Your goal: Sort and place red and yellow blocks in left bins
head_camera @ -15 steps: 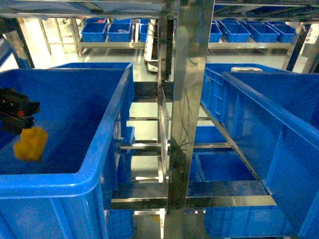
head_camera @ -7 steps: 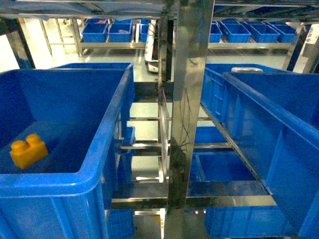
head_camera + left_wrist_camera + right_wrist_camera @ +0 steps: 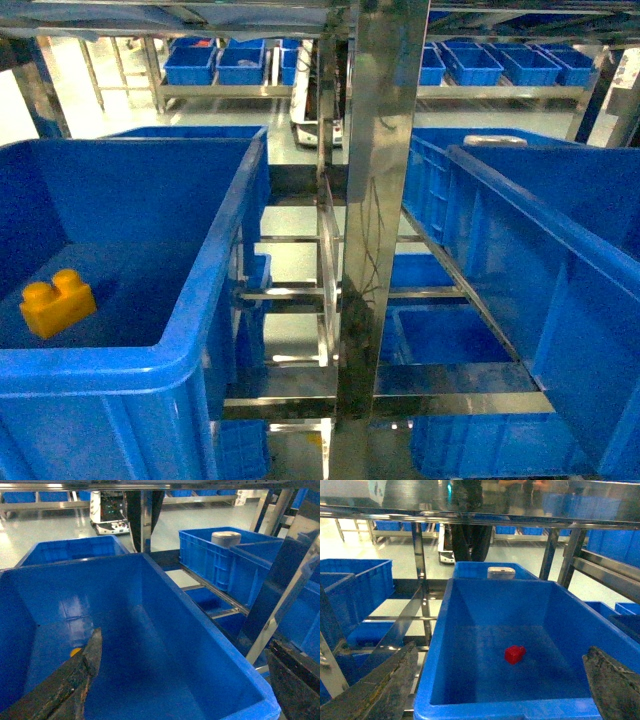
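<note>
Red block (image 3: 514, 654) sits on the floor of the right-side blue bin (image 3: 470, 700), directly below and ahead of the right claw (image 3: 500, 690), whose two dark fingers (image 3: 380, 690) stand wide apart and hold nothing. It looks small and lumpy, long axis not readable; the right arm is clearly the nearer one. Yellow block (image 3: 57, 304) rests studs-up on the floor of the left bin (image 3: 200, 300), long axis running roughly left-right in the head view. The left claw (image 3: 185, 680) hangs above that bin, wide and empty. Compared with a second ago, the yellow block is out of the left claw, and that claw has left the head view.
</note>
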Robot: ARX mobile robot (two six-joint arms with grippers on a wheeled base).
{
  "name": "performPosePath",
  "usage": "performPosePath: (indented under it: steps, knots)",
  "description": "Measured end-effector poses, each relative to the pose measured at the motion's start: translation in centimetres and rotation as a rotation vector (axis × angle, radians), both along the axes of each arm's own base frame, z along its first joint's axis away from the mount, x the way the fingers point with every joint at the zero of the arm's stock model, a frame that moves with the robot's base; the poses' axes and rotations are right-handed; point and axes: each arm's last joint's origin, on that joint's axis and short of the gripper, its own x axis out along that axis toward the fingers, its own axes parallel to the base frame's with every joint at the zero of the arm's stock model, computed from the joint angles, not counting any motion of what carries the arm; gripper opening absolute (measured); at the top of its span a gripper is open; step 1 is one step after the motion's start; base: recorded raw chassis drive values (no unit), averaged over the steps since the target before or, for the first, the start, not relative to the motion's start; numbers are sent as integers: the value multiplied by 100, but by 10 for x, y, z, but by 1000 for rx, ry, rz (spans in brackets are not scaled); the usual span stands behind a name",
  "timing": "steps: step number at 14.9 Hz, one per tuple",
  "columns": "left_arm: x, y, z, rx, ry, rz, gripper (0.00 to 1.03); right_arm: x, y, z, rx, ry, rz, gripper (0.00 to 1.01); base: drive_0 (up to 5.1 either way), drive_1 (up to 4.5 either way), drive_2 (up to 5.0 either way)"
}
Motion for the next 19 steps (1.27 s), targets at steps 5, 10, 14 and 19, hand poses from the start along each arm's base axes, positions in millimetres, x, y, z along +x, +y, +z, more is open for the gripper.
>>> performPosePath:
  steps: [5,10,14,19]
  knots:
    - [0,0,-1,11,-98,85,92,0,3,1,5,-47,-6,92,0,0,0]
    - [-18,4,-41,11,-168,279,30,-9,7,-33,12,-46,19,30,0,0,0]
    - [-29,4,-59,8,-171,280,2,-14,7,-49,15,-48,20,2,0,0,0]
    - [-38,4,-71,7,-176,281,2,-26,7,-60,16,-44,20,2,0,0,0]
